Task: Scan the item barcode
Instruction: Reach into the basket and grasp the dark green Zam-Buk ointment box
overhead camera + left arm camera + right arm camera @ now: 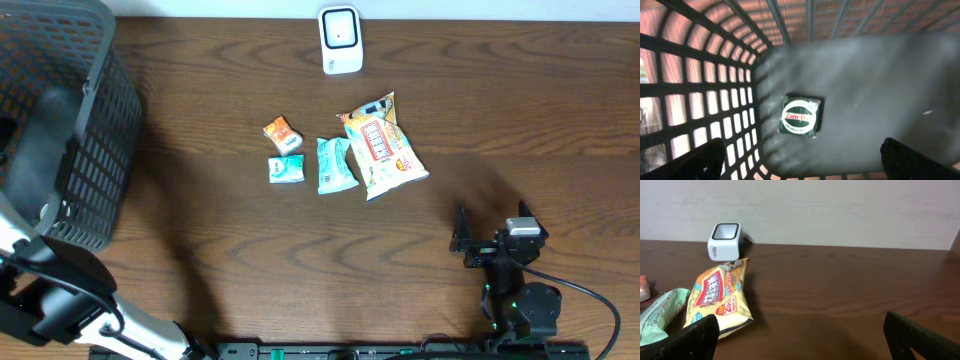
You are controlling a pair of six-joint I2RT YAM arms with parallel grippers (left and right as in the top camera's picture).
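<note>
Lying clear of spread left fingers [690, 162], green packet [800, 116] in basket [705, 100]

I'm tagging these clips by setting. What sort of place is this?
Probably a mock shop checkout set up on a wooden table: a white barcode scanner at the far edge, a dark shopping basket to one side, and snack packets laid out between.
</note>
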